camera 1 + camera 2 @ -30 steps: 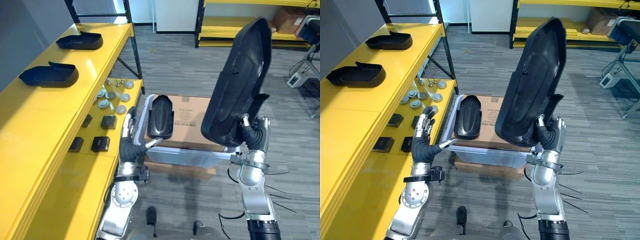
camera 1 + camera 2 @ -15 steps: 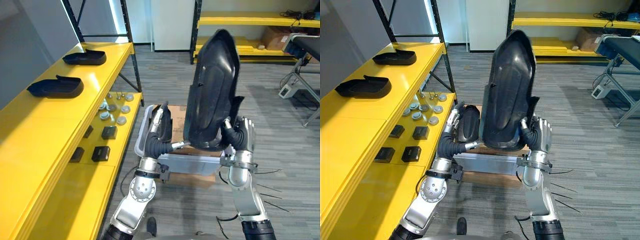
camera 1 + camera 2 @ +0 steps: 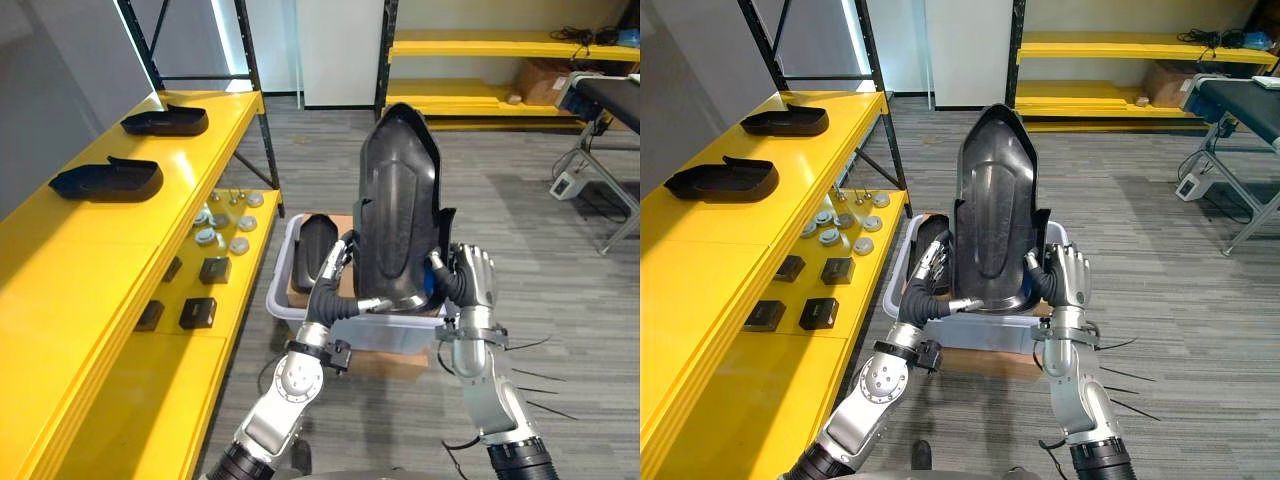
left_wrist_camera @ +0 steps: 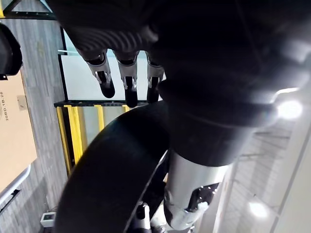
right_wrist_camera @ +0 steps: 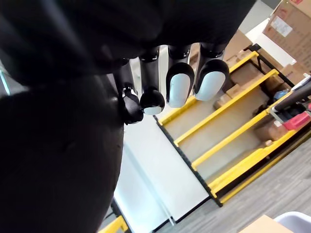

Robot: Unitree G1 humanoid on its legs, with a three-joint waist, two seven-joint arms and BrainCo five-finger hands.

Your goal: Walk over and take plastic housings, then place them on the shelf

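A tall black plastic housing stands upright in the air at the middle of the scene, narrow rounded end up and hollow ribbed side facing the robot, held between both hands. The right hand grips its lower right edge, with the thumb hooked onto the rim and the fingers behind it. The left hand is opened flat, with straight fingers laid against the lower left edge and the thumb reaching across the front just above the bottom rim. Directly below sits a pale bin on a cardboard box, and a second housing lies inside the bin at its left end, just beside the left hand. To the robot's left runs a long yellow shelf whose front edge slants away. On its top lie a near shelf housing and a far shelf housing, well apart, with a bare yellow surface on the near side of them. A lower level of the shelf carries round caps and black blocks. Only a narrow strip of grey floor separates the bin from the shelf edge, while the floor to the right and beyond lies open up to a far rack.
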